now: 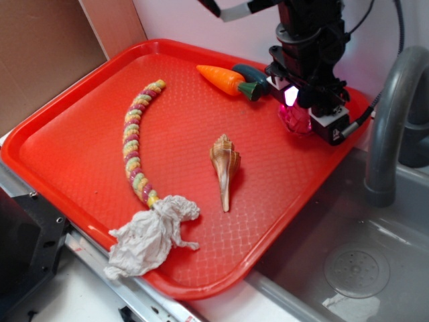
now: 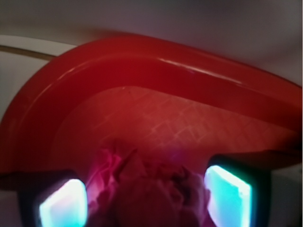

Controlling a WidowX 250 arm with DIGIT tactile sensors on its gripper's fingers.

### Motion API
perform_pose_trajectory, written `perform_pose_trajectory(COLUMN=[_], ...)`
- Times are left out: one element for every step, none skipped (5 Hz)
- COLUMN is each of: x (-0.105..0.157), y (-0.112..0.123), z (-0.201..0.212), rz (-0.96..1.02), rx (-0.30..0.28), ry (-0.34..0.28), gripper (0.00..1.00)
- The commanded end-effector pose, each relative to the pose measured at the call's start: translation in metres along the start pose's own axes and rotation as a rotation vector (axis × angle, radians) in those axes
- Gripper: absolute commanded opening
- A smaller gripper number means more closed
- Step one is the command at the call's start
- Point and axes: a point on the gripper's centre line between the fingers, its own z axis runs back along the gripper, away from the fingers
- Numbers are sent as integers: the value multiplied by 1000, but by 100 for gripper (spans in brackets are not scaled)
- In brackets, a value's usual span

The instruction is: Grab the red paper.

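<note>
Steel sink to the right, and on my table sits the red tray [image 1: 80, 134]: white paper wad [image 1: 151, 235] near left, bead string [image 1: 137, 144], shell [image 1: 223, 168], carrot [image 1: 224, 78] far. At the far right corner the red paper [image 1: 295, 119] lies between my fingers [image 2: 61, 203], spread either side, not yet pinching. I judge I'm at the grasp: next, close squarely and lift.

Crimson red paper [image 1: 295, 119] on bright red tray [image 1: 80, 147].
</note>
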Motion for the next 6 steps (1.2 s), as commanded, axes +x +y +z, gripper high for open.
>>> perform_pose_trajectory(x=[-5,-29,-52,-85,-106,-132], y=[25,39,50,73,88,100], z=[15,64,94,131,161,203], rz=[75,130,196,315,370,424], rx=[-23,46,151,176,183,179], ry=[68,85,66,56,14,-69], gripper=[0,0,0,0,0,0])
